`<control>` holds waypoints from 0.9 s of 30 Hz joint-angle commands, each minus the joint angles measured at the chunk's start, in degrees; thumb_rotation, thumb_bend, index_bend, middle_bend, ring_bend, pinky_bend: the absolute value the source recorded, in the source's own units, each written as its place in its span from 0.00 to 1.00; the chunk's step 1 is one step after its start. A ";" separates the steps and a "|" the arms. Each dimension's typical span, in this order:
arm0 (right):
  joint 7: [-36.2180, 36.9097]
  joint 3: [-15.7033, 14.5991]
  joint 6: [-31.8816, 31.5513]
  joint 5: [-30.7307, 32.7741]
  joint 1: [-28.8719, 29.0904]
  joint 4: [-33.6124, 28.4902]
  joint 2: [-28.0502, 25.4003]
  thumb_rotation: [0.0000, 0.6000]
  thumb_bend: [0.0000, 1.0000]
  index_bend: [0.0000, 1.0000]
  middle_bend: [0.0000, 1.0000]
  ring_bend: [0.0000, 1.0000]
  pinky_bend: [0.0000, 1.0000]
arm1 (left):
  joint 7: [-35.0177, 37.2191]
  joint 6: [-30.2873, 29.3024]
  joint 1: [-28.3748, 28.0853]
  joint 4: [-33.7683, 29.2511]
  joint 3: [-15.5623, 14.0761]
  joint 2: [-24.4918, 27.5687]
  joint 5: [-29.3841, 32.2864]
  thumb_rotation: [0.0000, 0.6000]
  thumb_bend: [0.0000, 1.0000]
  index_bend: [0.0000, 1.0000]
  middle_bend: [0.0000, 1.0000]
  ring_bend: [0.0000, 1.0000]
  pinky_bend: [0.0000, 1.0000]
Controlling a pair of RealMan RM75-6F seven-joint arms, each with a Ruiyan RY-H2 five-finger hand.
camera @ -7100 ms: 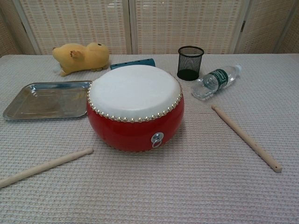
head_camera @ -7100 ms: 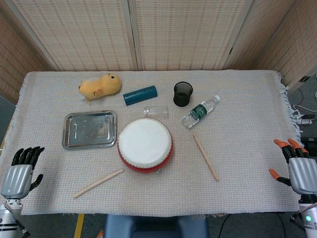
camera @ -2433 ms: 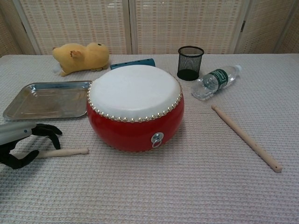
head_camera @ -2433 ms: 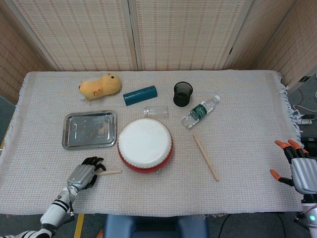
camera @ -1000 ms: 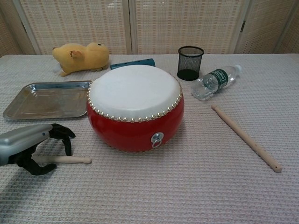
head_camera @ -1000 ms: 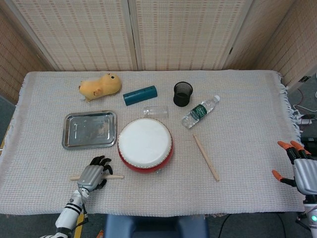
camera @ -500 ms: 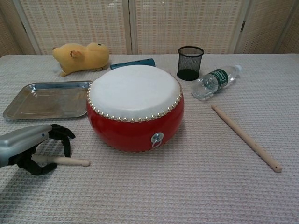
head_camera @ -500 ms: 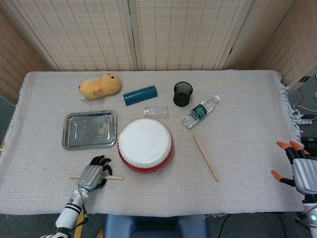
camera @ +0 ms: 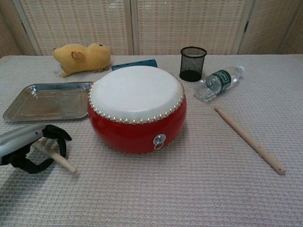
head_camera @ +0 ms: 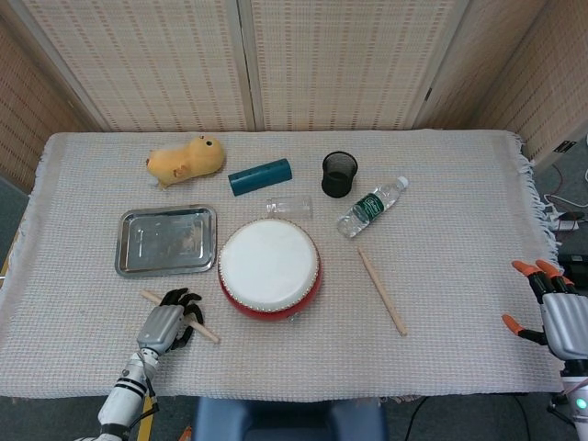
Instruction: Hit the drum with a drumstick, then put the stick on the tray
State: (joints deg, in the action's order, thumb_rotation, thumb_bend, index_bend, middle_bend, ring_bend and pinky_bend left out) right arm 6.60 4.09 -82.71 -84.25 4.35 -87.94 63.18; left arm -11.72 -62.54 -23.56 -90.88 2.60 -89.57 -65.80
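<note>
1. The left hand sits low on the tabletop, its dark fingers curled round a drumstick that it holds.
2. That stick lies slantwise through the hand: one end pokes out on the far side toward the tray, the other out on the near side toward the drum.
3. In the chest view the stick's rounded end lies just past the fingers, close to the cloth; whether it touches the cloth I cannot tell.
4. The drum, red with a white skin, stands just beside the left hand, on its inner side and a little further back; the two are apart.
5. The tray lies right behind the left hand, bare metal, with nothing of the task on it.
6. A second drumstick lies flat on the cloth beyond the drum, between it and the right hand.
7. The right hand hangs at the tabletop's right edge, well apart from everything, fingers spread and holding nothing.
8. Further back from the left hand: a yellow plush toy, a teal tube, a clear cup on its side, a black mesh cup and a water bottle lying down.
</note>
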 commanded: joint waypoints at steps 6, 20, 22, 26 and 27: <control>-0.48 0.05 -0.25 -0.40 0.10 -0.74 -0.53 1.00 0.18 0.17 0.21 0.08 0.23 | 26.11 -0.03 3.92 -5.64 4.27 7.80 -3.45 1.00 0.45 0.52 0.20 0.06 0.06; -1.74 0.23 -0.31 -0.65 0.46 -2.13 -1.29 1.00 0.18 0.17 0.21 0.08 0.22 | 79.95 10.03 3.82 -3.43 3.73 21.59 -19.20 1.00 0.45 0.52 0.21 0.07 0.07; -1.92 0.23 -0.35 -0.69 0.48 -2.27 -1.31 1.00 0.18 0.17 0.21 0.08 0.22 | 89.00 9.80 3.11 -1.83 2.68 22.45 -22.72 1.00 0.45 0.51 0.21 0.07 0.07; -2.16 0.19 -0.30 -0.67 0.51 -2.51 -1.31 1.00 0.18 0.17 0.21 0.08 0.22 | 105.60 7.26 1.65 2.68 0.03 22.73 -28.87 1.00 0.45 0.51 0.21 0.07 0.08; -2.22 0.19 -0.28 -0.65 0.52 -2.56 -1.32 1.00 0.18 0.17 0.21 0.08 0.22 | 109.47 6.50 1.08 4.40 -0.95 22.54 -30.44 1.00 0.45 0.51 0.21 0.07 0.08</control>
State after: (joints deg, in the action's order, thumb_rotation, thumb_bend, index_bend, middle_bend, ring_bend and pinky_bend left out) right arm 4.37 4.28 -82.99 -84.89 4.87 -90.50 61.85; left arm 80.59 -55.03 -20.55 -92.48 5.06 -69.56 -86.94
